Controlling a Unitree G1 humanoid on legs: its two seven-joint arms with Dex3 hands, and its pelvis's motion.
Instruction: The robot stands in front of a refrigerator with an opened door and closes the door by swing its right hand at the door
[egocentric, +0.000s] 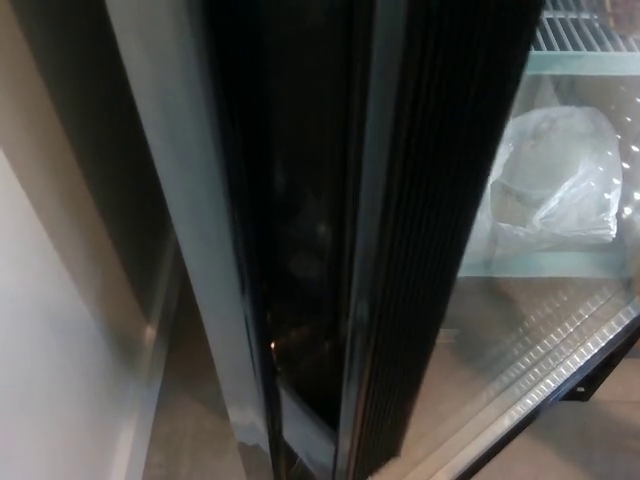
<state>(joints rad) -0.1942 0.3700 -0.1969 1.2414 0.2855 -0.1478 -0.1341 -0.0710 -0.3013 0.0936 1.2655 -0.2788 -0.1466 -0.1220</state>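
Observation:
The refrigerator fills the head view. Its open interior (545, 340) takes up the right side, and the door's black ribbed edge (430, 250) runs from the top down to the bottom centre. Left of that edge is a dark, glossy gap (295, 250), bordered by a grey metal frame post (170, 200). Through the open doorway I see a clear plastic bag (555, 180) lying on a shelf, with a white wire shelf (585, 35) above it. Neither of my hands shows in the picture.
A pale wall or panel (50, 350) stands at the far left, close to the grey post. A strip of grey floor (190, 430) shows between them. The refrigerator's black bottom rail (590, 375) crosses the lower right corner.

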